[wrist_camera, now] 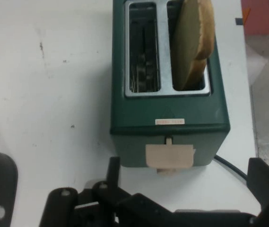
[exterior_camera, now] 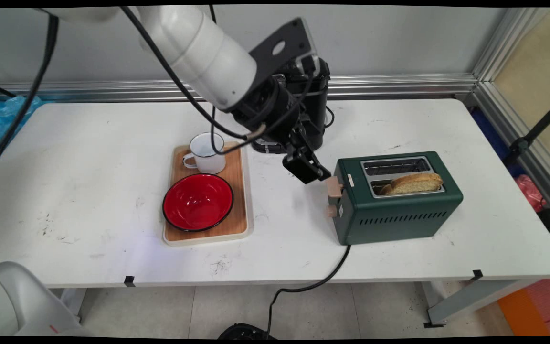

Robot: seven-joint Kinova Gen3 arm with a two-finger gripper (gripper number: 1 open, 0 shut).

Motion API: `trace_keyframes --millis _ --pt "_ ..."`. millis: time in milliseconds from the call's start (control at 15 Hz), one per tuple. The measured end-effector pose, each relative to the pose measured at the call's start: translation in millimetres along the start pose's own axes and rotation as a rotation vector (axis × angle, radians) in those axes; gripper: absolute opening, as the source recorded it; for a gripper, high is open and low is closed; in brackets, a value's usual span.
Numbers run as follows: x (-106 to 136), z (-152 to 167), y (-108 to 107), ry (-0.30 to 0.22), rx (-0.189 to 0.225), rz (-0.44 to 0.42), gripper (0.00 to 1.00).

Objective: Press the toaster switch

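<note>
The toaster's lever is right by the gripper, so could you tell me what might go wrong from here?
1. The gripper sits at the beige lever on the green toaster's end; a sideways push could slide the toaster instead.
2. The bread slice leans high out of one slot and might tip or jam.
3. The arm's hanging cables droop over the white mug on the wooden tray and might snag it.

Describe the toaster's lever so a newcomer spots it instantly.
Find the dark green toaster on the white table's right half, a slice of bread in one slot. On its narrow end facing the wooden tray sits the beige lever, just beside the end effector. It is larger than, and above, the small round beige knob.
</note>
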Motion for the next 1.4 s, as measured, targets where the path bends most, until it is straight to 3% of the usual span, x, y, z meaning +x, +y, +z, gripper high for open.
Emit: trace_keyframes --millis 333,400,1400 --pt "-9 27 -4 -0.009 -0.013 0.006 1.0" --pt "-9 29 -4 -0.01 -0.015 0.007 0.0" --pt "-12 75 -6 -0.036 -0.045 0.002 0.0"
